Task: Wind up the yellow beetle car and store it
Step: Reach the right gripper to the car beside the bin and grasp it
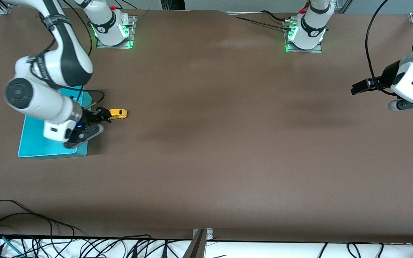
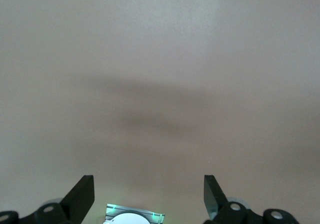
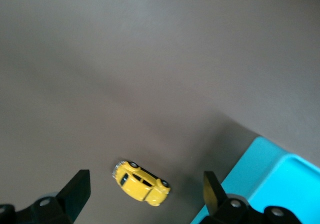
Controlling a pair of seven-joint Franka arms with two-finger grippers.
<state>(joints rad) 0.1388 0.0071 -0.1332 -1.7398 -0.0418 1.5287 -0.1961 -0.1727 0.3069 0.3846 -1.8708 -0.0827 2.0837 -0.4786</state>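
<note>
High front camera looking down across the table (image 1: pixel 206 150) toward both arm bases, left wrist camera facing bare tabletop, right wrist camera close above the yellow car (image 3: pixel 141 182) and turquoise bin (image 3: pixel 270 179), both shared with front view

Even overhead light; soft shadows; hazy, washed-out left wrist view

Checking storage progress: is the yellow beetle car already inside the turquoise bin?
No. The yellow beetle car sits on the brown table beside the turquoise bin, well below the right tool's open fingers.
</note>
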